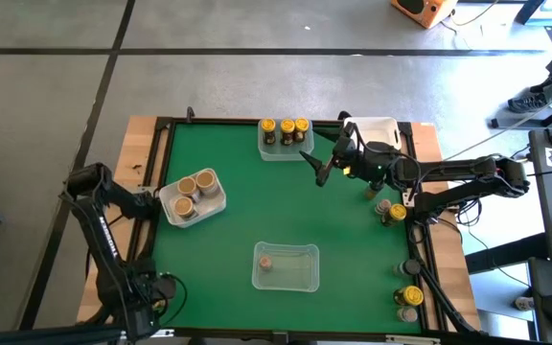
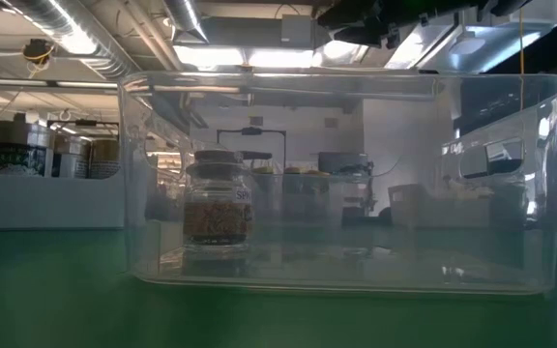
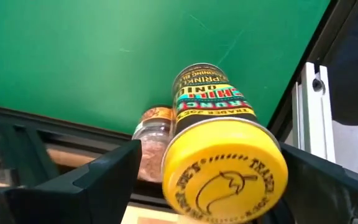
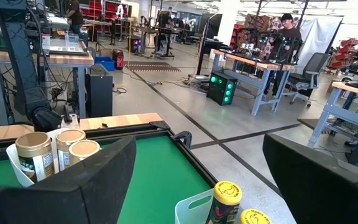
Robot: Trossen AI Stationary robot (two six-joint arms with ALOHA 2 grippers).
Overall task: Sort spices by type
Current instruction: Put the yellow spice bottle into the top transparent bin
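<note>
1. Because sorting is only partly done, the spices sit in groups. Three yellow-lidded jars (image 1: 287,126) share a clear tub (image 1: 266,153) just beside the right gripper (image 1: 315,167), kept together as one type. Three tan-lidded jars (image 1: 193,190) fill a second tub (image 1: 166,196) well ahead of its fingers (image 4: 73,180). One pinkish-brown jar (image 1: 265,262) stands alone in a third tub (image 1: 295,273), apparently the first of its kind.
2. The right fingers are released and carry nothing. They hang above the surface (image 1: 228,240), probably between one drop and the next pick.
3. Unsorted jars (image 1: 391,213) stand along the rim behind the right fingers, with more (image 1: 412,296) farther along that edge. I judge these are what remains to fetch.
4. In the left wrist view, the left gripper (image 3: 211,152) has its fingers (image 3: 104,174) spread on either side of a yellow-lidded jar (image 3: 225,168). A gap shows on one side, so they look released rather than clenched, lined up for a grasp. A pinkish jar (image 3: 154,134) stands just beyond, touching or nearly touching the yellow one.
5. The surface is a green mat in a dark frame on pale wood.
6. Around it lies grey concrete floor crossed by dark lines. Beyond the right fingers are workbenches, cables, and a person (image 4: 286,28) far off.
</note>
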